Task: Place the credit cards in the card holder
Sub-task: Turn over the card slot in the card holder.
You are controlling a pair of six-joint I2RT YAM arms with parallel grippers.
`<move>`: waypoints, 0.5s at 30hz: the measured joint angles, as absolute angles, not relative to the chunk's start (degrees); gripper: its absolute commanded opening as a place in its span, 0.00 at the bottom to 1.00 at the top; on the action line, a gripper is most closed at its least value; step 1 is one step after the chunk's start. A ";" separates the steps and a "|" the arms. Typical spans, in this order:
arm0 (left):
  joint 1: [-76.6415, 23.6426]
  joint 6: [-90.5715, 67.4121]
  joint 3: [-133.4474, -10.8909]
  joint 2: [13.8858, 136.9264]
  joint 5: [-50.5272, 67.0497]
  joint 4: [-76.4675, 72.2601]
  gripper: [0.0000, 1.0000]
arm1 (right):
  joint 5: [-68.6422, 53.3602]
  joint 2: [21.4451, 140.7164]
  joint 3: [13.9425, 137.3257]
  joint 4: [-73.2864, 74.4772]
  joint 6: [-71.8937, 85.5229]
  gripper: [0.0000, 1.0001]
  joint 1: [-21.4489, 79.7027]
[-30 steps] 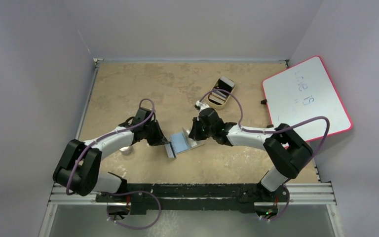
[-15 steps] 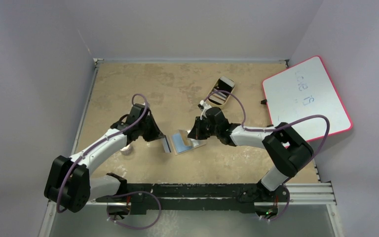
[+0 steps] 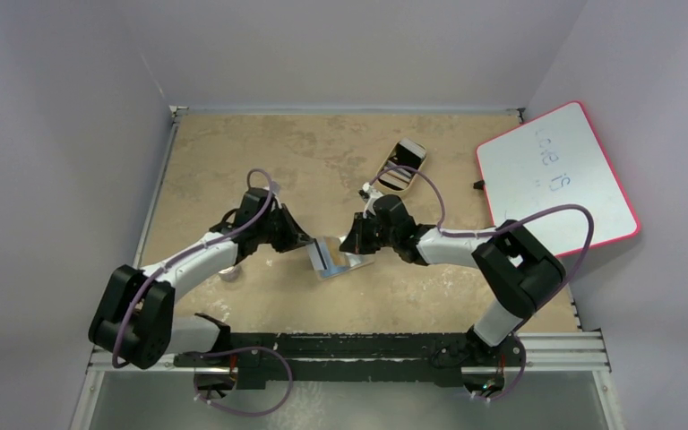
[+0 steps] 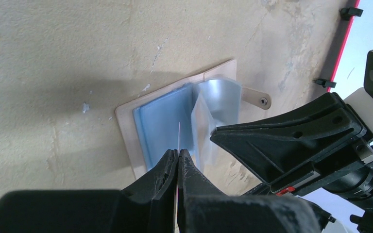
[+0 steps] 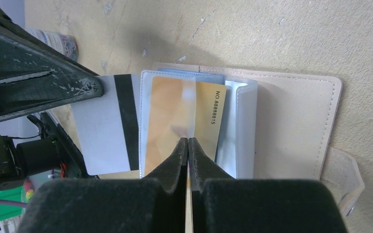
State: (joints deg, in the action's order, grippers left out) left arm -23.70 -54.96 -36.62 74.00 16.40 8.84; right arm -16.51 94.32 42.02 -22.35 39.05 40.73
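Note:
The tan card holder (image 5: 291, 121) lies open on the table, with clear sleeves over its left panel. A gold card (image 5: 165, 107) sits inside one sleeve. My right gripper (image 5: 188, 141) is shut on a clear sleeve and holds it up off the panel (image 4: 209, 116). My left gripper (image 4: 179, 153) is shut on a pale credit card (image 5: 104, 126) with a black stripe. The left wrist view shows that card edge-on (image 4: 179, 133). Its leading edge meets the sleeve's open side. In the top view both grippers, left (image 3: 303, 242) and right (image 3: 351, 244), meet over the card holder (image 3: 345, 265).
A tan oval tray (image 3: 392, 185) holding a phone-like slab stands behind the right arm. A red-rimmed whiteboard (image 3: 555, 175) leans at the right edge. A small clear container (image 3: 228, 271) sits under the left forearm, and the card holder's own snap strap sticks out beside it.
My left arm has carried the credit card to the right, from beside the card holder up to its sleeve. The right gripper has stayed on the sleeve, almost still.

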 measured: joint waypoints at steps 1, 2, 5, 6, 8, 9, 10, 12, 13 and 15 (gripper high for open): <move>-23.70 -55.20 -36.38 74.50 16.82 7.77 0.00 | -16.53 94.37 42.02 -22.52 39.05 0.00 40.69; -23.70 -55.59 -36.07 74.96 17.32 6.61 0.00 | -16.60 94.39 42.02 -22.61 39.05 0.00 40.69; -23.70 -57.10 -35.27 76.01 18.70 3.38 0.00 | -16.82 94.39 42.02 -22.59 39.03 0.12 40.69; -23.70 -57.60 -35.07 76.34 19.22 2.20 0.00 | -16.91 94.39 42.02 -22.50 38.98 0.16 40.69; -23.70 -58.59 -34.85 76.77 20.03 0.27 0.00 | -16.80 94.39 42.11 -21.85 38.87 0.24 40.58; -23.70 -59.29 -34.83 77.06 20.53 -0.97 0.00 | -16.43 94.32 42.19 -21.15 38.70 0.28 40.53; -23.70 -59.68 -34.83 77.28 20.91 -2.15 0.00 | -15.88 94.04 42.26 -20.10 38.57 0.30 40.45; -23.75 -60.93 -34.81 77.73 21.56 -4.58 0.00 | -14.46 92.58 42.28 -17.21 38.15 0.36 40.14; -23.90 -61.56 -34.81 78.13 21.96 -6.13 0.00 | -13.85 91.35 42.28 -15.75 37.89 0.37 39.94; -24.36 -62.46 -34.83 78.96 22.31 -8.43 0.00 | -11.84 87.59 42.28 -12.56 37.21 0.39 39.33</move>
State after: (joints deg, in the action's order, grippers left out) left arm -24.36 -62.46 -34.83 78.96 22.31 -8.43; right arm -11.84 87.59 42.28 -12.56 37.21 39.33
